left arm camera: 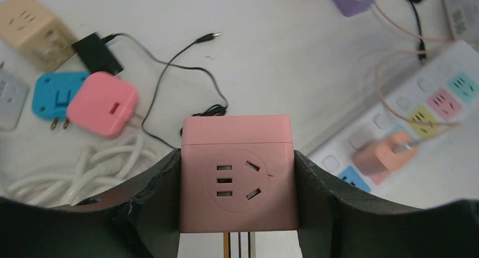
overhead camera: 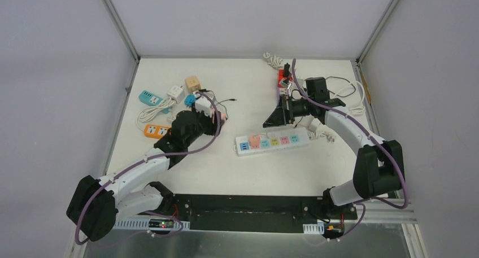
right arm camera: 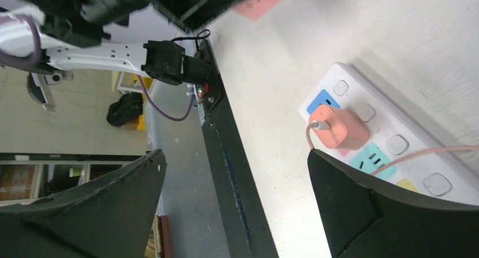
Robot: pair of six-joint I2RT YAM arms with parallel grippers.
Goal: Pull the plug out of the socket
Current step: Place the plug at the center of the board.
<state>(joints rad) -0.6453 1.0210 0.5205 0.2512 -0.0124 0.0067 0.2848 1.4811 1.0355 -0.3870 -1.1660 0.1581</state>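
Observation:
A white power strip [overhead camera: 282, 139] lies mid-table with an orange-pink plug [overhead camera: 255, 140] seated near its left end. The strip [right arm camera: 381, 103] and the plug [right arm camera: 338, 128], with its thin pink cable, show in the right wrist view. My right gripper [overhead camera: 281, 114] hangs above the strip's far side, and its jaws [right arm camera: 234, 153] are open and empty. My left gripper [overhead camera: 216, 118] is shut on a pink cube socket [left arm camera: 238, 179], held left of the strip. The plug [left arm camera: 384, 155] and strip [left arm camera: 452, 66] also show in the left wrist view.
Several adapters lie at the left: a teal strip [overhead camera: 151, 97], an orange one [overhead camera: 156, 131], a beige cube [overhead camera: 192, 83], and a pink flat adapter [left arm camera: 104, 103] beside a blue one [left arm camera: 53, 91]. A black adapter with cable [left arm camera: 97, 52] is nearby. White cables lie at the back right [overhead camera: 353, 100].

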